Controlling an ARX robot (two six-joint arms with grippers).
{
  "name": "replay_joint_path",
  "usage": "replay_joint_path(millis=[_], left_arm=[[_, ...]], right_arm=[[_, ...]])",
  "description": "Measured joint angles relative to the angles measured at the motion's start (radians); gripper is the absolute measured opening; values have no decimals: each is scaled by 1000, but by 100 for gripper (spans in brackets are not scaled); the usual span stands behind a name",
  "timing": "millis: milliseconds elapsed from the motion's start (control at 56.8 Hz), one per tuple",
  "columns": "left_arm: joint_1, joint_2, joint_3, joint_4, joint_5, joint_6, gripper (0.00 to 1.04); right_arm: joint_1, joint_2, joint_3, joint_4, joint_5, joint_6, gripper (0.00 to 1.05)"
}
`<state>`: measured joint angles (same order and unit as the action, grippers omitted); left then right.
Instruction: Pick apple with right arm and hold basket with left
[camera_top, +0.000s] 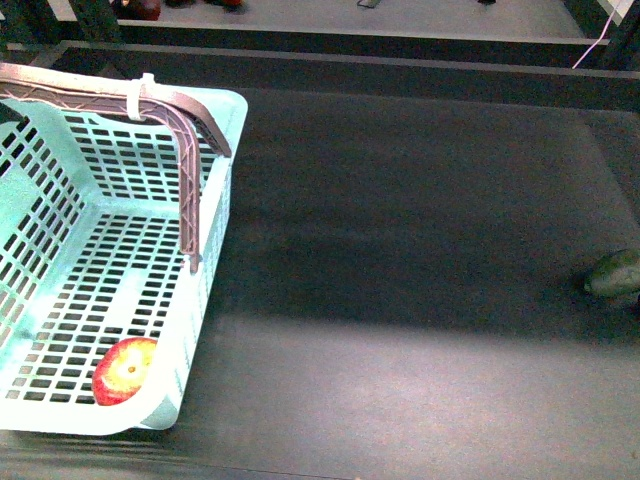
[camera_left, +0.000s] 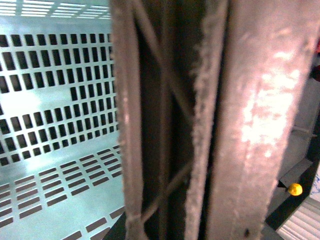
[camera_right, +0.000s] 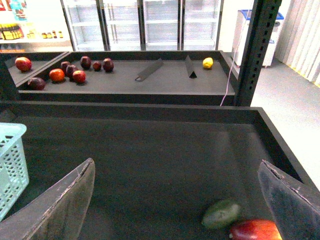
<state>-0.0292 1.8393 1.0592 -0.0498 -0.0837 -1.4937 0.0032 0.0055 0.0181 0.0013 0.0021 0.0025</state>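
Observation:
The turquoise basket (camera_top: 215, 240) stands at the left of the dark tray, its brown-grey handle (camera_top: 190, 170) raised. The red apple (camera_top: 125, 370) with a yellow patch lies inside it, in the near right corner. In the left wrist view the handle (camera_left: 200, 125) fills the frame very close, over the basket's slotted wall (camera_left: 55, 100); my left gripper is shut on it and its fingers do not show. My right gripper (camera_right: 176, 170) is open and empty above the tray, fingers (camera_right: 60, 205) wide apart. The basket's corner (camera_right: 11, 160) shows beside it.
A dark green lumpy object (camera_top: 615, 272) lies at the tray's right edge; the right wrist view shows it (camera_right: 221, 212) next to a red fruit (camera_right: 255, 231). Behind are the tray's raised rim (camera_right: 150, 111), a metal post (camera_right: 255, 50) and a shelf with several fruits (camera_right: 75, 70).

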Motion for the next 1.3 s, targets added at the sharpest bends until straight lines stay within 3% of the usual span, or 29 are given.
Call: replay_joint_path(millis=[247, 563, 669, 775, 1074, 1092, 1250, 1303], left_arm=[[0, 0, 0, -55, -3, -26, 17], [2, -108, -15, -135, 35, -24, 74], [10, -233, -21, -208, 36, 5, 98], [9, -351, -26, -323, 33, 103, 98], [5, -379, -31, -330, 36, 160, 98], [6, -381, -41, -306, 44, 194, 97], [25, -460, -436, 551, 84, 869, 69], [25, -491, -521, 724, 84, 1069, 60]], right_arm=[[0, 0, 0, 0, 0, 0, 96], [0, 0, 0, 0, 0, 0, 96], [0, 0, 0, 0, 0, 0, 96], [0, 0, 0, 0, 0, 0, 96], [0, 0, 0, 0, 0, 0, 96], [0, 0, 0, 0, 0, 0, 96], [0, 0, 0, 0, 1, 0, 96], [0, 0, 0, 0, 0, 0, 96]])
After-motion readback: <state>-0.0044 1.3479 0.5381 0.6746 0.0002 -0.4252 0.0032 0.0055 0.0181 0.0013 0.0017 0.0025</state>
